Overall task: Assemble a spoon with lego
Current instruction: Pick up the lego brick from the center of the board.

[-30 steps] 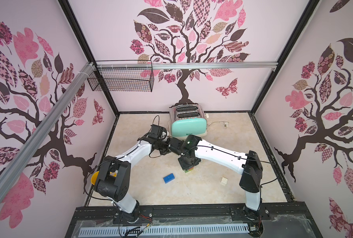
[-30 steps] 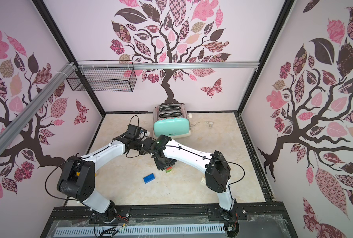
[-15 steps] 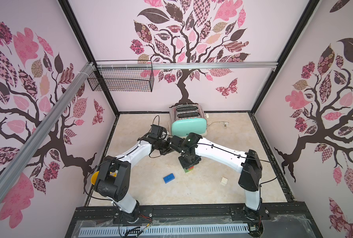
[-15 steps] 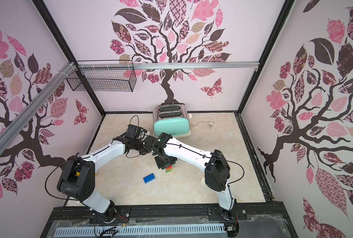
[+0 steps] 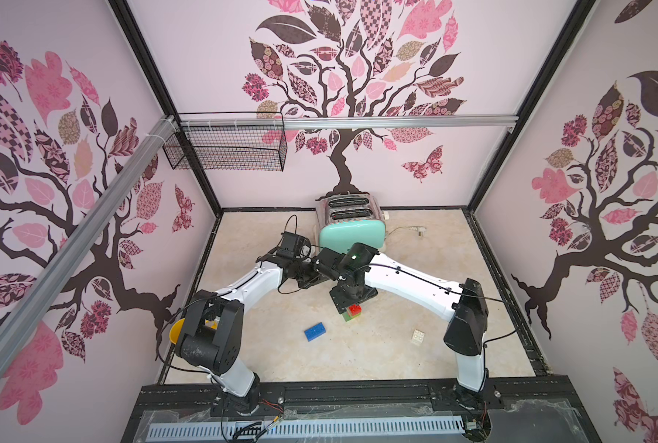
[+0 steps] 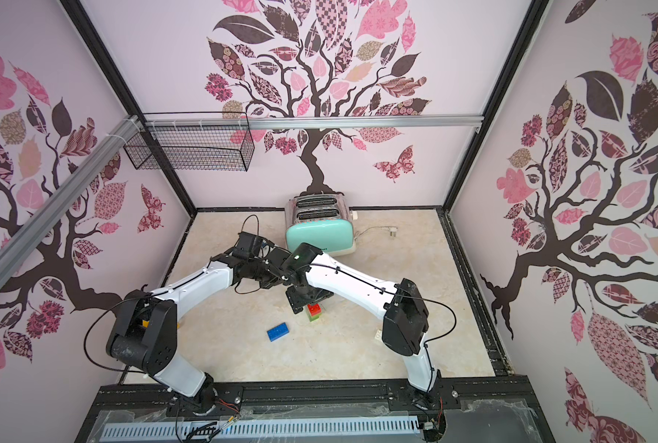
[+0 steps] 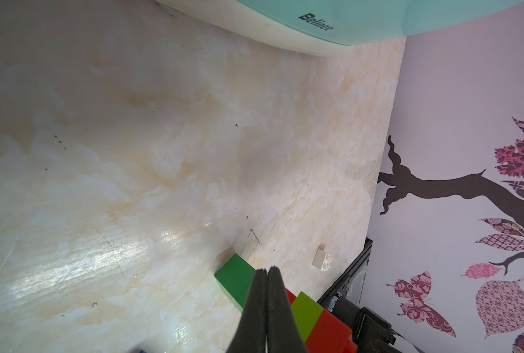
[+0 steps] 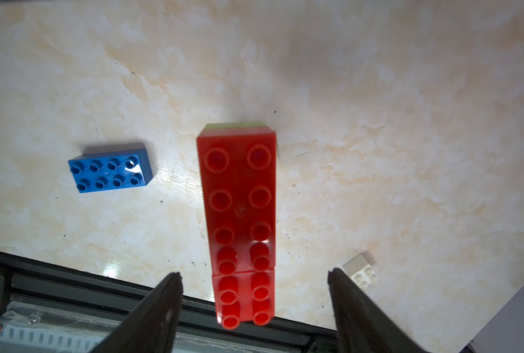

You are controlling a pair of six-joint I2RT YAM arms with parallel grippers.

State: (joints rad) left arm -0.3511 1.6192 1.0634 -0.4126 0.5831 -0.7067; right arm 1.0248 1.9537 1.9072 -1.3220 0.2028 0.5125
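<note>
With jaws spread wide, right gripper (image 8: 254, 275) straddles near end of red brick (image 8: 239, 195) without touching; fingers (image 8: 160, 305) apart on either side. Red brick tops partly built spoon (image 7: 309, 308), lime edge peeking out at far end. Left gripper (image 7: 267, 270) pinched fully together, empty, tips in the air well short of same stack. Blue brick (image 8: 110, 172) loose on tabletop (image 8: 377, 107), to one side of right gripper, well apart from stack. White brick (image 8: 360, 270) beside opposite finger, clear of it. Mint toaster (image 5: 352, 234) beyond both grippers.
</note>
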